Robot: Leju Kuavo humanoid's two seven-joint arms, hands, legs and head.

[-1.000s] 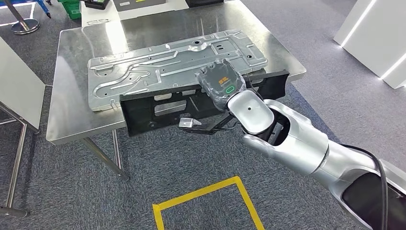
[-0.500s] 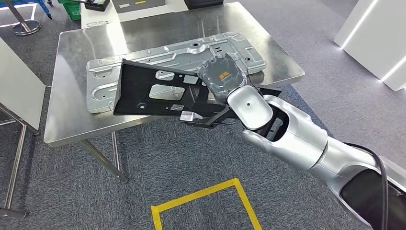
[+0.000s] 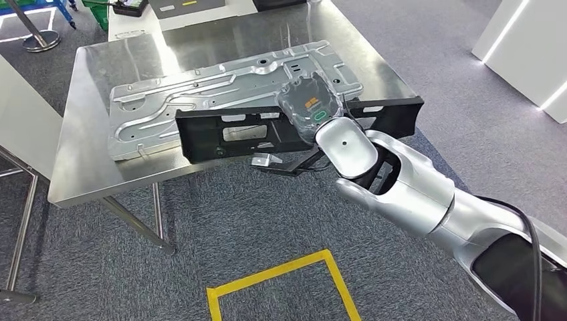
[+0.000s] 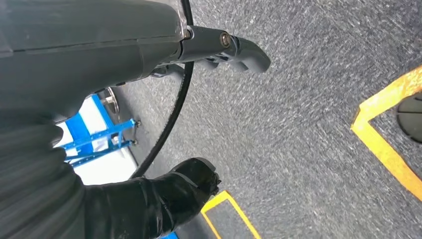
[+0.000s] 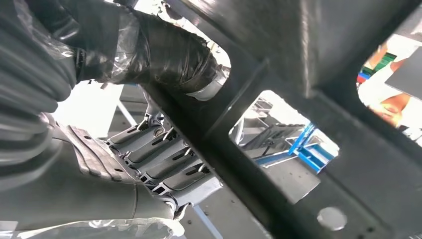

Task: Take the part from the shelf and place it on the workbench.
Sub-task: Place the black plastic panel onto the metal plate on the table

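A moment ago the long black plastic part with cut-out holes (image 3: pixel 267 130) was tipped up with its flat face showing. Now it is turned back on edge and lies along the front edge of the shiny steel workbench (image 3: pixel 80 167), over the big silver stamped metal plate (image 3: pixel 200 87). It is still held up and being tilted. The right hand (image 3: pixel 309 110) is wrapped tight around the part's middle. The left hand (image 4: pixel 199 179) hangs over the grey carpet; it is open and empty.

Your right hand (image 3: pixel 309 110) covers the middle of the black part (image 3: pixel 227 130). That part hides the silver panel's (image 3: pixel 200 90) near edge. The workbench's (image 3: pixel 87 174) far end is almost wholly in view.
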